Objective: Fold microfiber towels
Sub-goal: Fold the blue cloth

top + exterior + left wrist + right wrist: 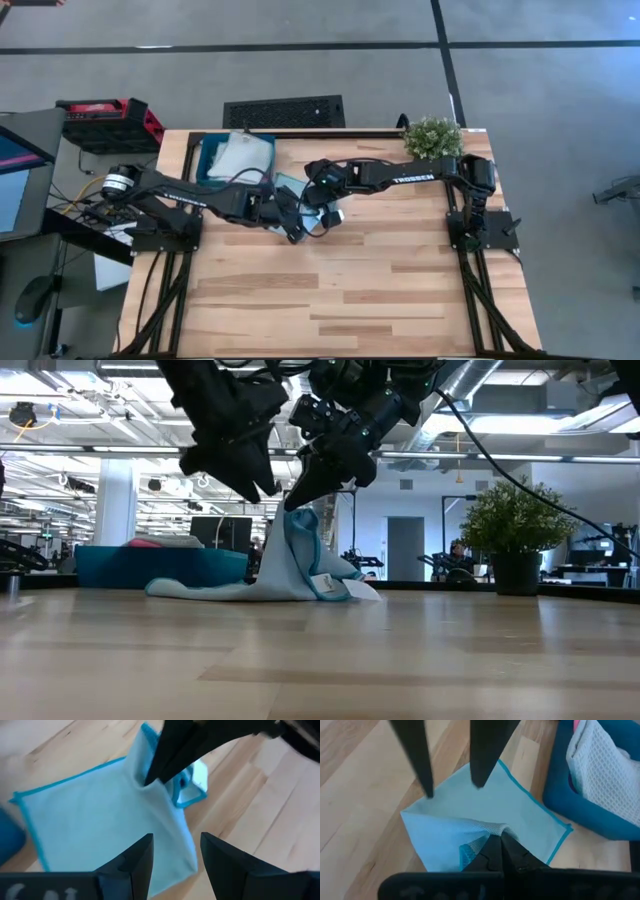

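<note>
Early stage: teal tray [207, 160] at the table's back left holds unfolded grey towel [594, 760] and pink towel [152, 542]. Light blue towel [485, 810] beside tray, peaked, first fold unfinished. Right gripper [501, 851] pinching it; left gripper [175, 847] spread above

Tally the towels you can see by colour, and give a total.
Light blue towel: 1, pinched by the right gripper
Pale grey towel: 1, in the teal tray
Pink towel: 1, in the tray
Total: 3
</note>
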